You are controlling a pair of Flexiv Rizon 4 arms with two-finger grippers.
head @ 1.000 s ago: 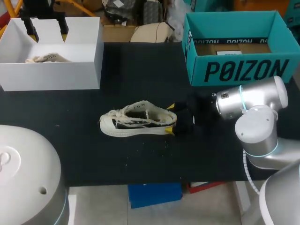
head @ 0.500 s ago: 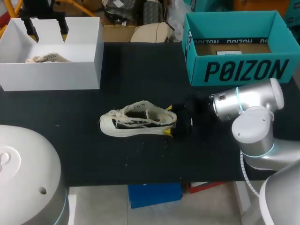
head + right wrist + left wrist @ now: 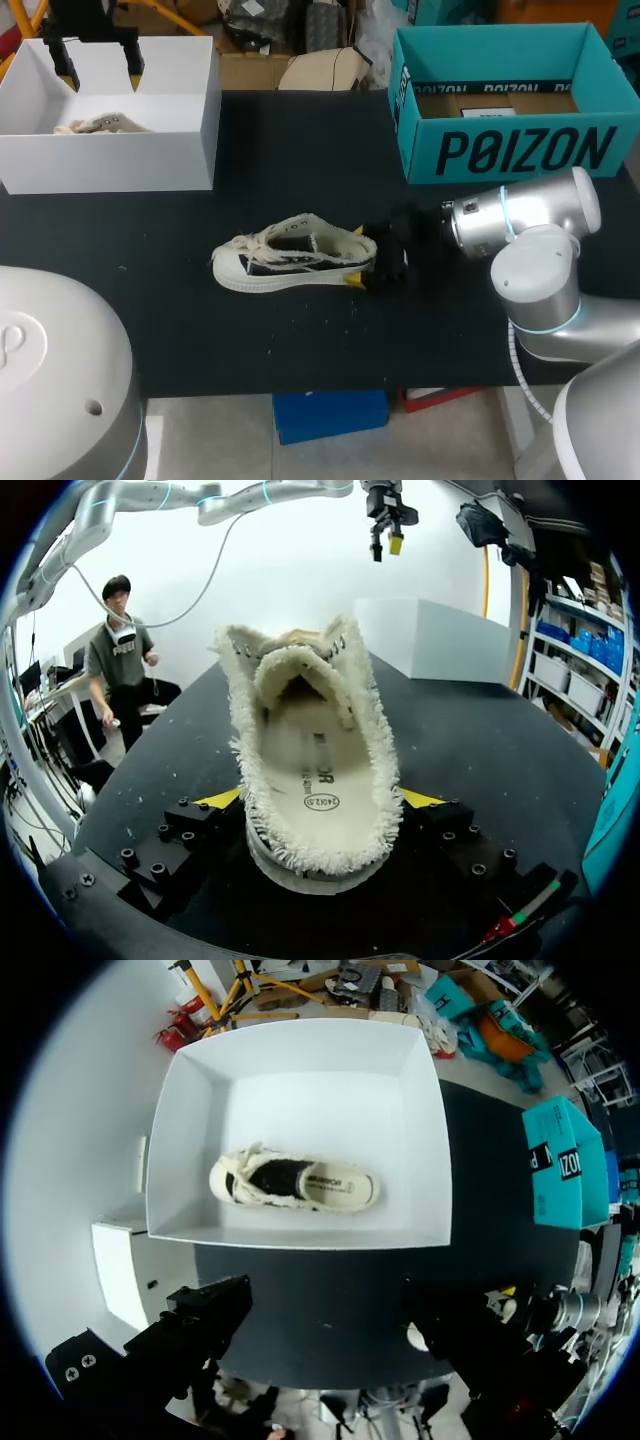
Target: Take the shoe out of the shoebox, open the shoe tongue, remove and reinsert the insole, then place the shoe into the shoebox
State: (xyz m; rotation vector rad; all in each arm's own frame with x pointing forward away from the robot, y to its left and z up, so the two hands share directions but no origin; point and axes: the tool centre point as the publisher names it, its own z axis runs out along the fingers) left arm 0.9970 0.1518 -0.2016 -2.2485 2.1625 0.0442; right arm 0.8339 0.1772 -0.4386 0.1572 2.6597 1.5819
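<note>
A cream shoe with frayed edges (image 3: 293,257) lies on its sole mid-table, toe to the left. My right gripper (image 3: 356,257) is closed on its heel, one yellow tip on each side. In the right wrist view the heel (image 3: 315,800) fills the gap between the fingers (image 3: 222,799), insole showing. A second cream shoe (image 3: 295,1182) lies in the white box (image 3: 190,130) at the back left. My left gripper (image 3: 98,62) hangs open above that box, holding nothing. The teal shoebox (image 3: 500,150) stands at the back right.
The black tabletop (image 3: 300,160) lies bare between the two boxes. The right arm's silver elbow (image 3: 535,225) sits just in front of the teal shoebox. The table's front edge (image 3: 330,385) runs close below the shoe.
My right gripper has barely moved, its fingers still astride the shoe's heel, and they have narrowed a little. The left arm and both boxes have not moved.
</note>
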